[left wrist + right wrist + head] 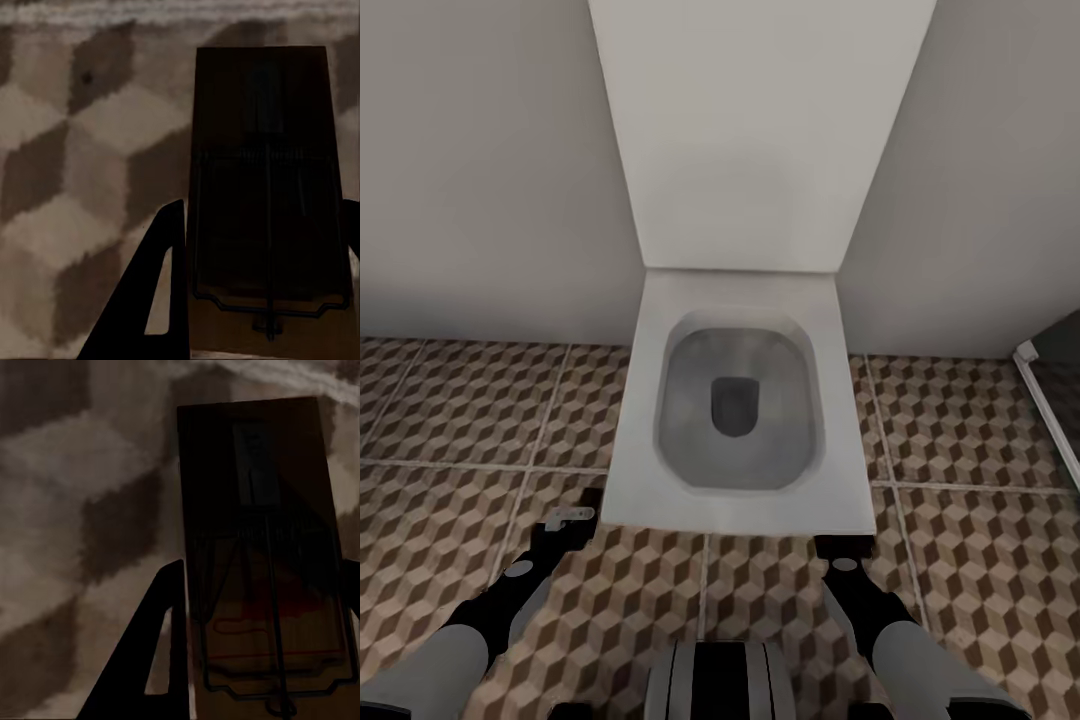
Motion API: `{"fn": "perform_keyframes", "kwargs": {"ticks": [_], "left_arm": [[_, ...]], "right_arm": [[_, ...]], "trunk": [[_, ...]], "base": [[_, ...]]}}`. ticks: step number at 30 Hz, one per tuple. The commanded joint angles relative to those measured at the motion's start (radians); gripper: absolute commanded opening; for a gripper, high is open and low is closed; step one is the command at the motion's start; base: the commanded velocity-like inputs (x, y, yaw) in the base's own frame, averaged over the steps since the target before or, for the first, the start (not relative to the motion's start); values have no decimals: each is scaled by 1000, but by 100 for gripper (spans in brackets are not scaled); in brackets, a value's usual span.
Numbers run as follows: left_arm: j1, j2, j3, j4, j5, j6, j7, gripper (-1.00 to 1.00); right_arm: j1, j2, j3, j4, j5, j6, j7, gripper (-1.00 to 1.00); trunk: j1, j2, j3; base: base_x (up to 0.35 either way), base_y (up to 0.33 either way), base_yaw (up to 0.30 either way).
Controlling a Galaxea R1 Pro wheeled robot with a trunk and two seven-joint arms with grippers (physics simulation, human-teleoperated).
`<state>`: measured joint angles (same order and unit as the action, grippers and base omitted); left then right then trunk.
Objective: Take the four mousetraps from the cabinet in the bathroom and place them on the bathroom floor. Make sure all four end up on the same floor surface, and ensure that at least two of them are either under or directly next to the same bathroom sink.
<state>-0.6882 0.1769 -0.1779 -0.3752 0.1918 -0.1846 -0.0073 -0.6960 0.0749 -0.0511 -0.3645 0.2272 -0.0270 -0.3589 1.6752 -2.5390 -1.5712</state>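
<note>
Straight ahead at 12 o'clock from the robot stands a white toilet [738, 400], lid up against the wall, on the cube-patterned floor [450, 420]. At 7 o'clock in the head view the left gripper [570, 518] hangs low over the tiles; its wrist view shows it pinching a trap [264, 187] between its fingers [142, 300]. At 5 o'clock the right gripper [838, 550] likewise pinches a second trap [262, 547], fingers [146, 652] closed on its edges above the tiles.

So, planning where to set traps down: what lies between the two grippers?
In the head view, bare cube-patterned floor between left gripper and right gripper, with the toilet's front edge just beyond.
</note>
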Motion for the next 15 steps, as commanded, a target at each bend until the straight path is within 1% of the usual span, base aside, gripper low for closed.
{"fn": "perform_keyframes", "kwargs": {"ticks": [1, 8, 12, 15], "left_arm": [[-1, 1, -7, 1, 9, -4, 3, -100], [-1, 1, -6, 0, 8, -6, 3, -100], [-1, 0, -5, -1, 8, -7, 3, -100], [-1, 0, -5, -1, 8, -8, 3, -100]], "right_arm": [[0, 1, -6, 1, 6, -4, 1, -100], [0, -5, -3, 1, 9, -9, 7, -100], [0, -10, 3, 1, 17, -10, 11, -100], [0, -13, 5, 2, 20, -11, 13, -100]], "trunk": [[0, 0, -1], [0, 0, -1], [0, 0, -1], [0, 0, -1]], "base": [[298, 0, 0], [314, 0, 0], [314, 0, 0], [181, 0, 0]]}}
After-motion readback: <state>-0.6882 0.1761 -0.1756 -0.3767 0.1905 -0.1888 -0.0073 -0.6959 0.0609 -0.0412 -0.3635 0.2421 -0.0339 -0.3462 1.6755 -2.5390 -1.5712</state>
